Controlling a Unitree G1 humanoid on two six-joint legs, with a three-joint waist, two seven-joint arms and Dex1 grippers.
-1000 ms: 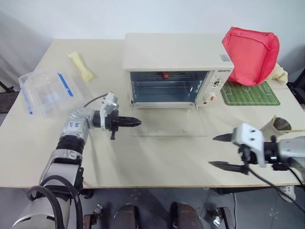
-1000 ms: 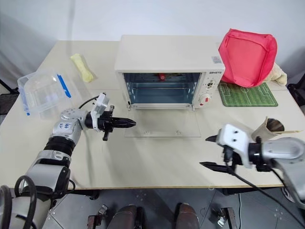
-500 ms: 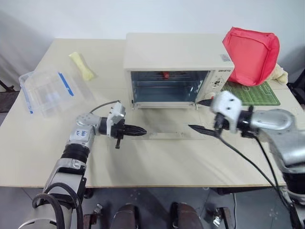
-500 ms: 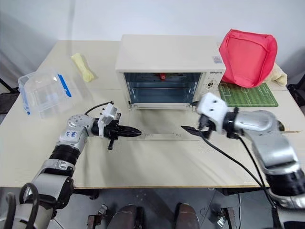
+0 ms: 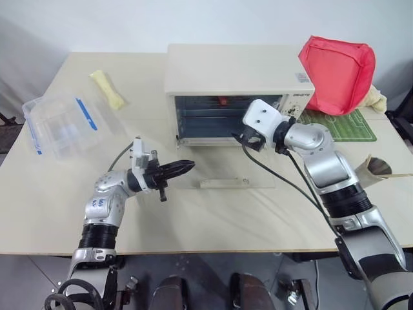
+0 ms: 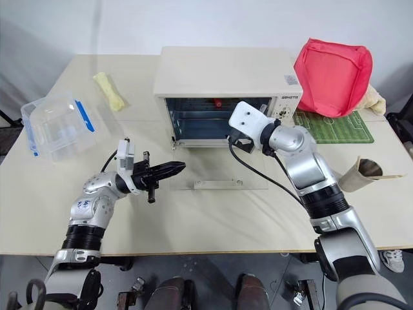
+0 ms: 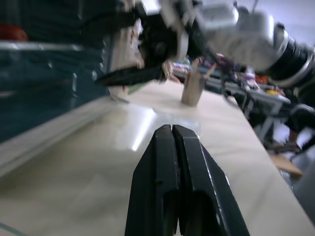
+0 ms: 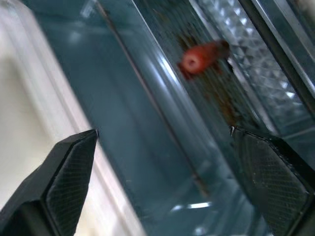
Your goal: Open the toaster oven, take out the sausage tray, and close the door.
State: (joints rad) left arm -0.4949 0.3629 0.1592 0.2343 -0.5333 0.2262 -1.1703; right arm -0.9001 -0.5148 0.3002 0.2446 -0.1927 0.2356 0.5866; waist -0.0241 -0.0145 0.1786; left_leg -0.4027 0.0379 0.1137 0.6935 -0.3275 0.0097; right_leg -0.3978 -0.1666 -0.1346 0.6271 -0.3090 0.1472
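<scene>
The right gripper [image 8: 162,182] gaped wide at the toaster oven [image 5: 235,77] mouth, facing the sausage tray [image 8: 211,93]; the left gripper [image 5: 184,167] hovered pinched shut above the lowered door [image 5: 232,174].

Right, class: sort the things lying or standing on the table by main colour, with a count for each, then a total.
Cream or white: 2, toaster oven and cloth
Red: 1, bag
Yellow: 1, cloth roll
Green: 1, mat
Clear: 1, plastic box
Tan: 1, paper cup
Total: 7
</scene>
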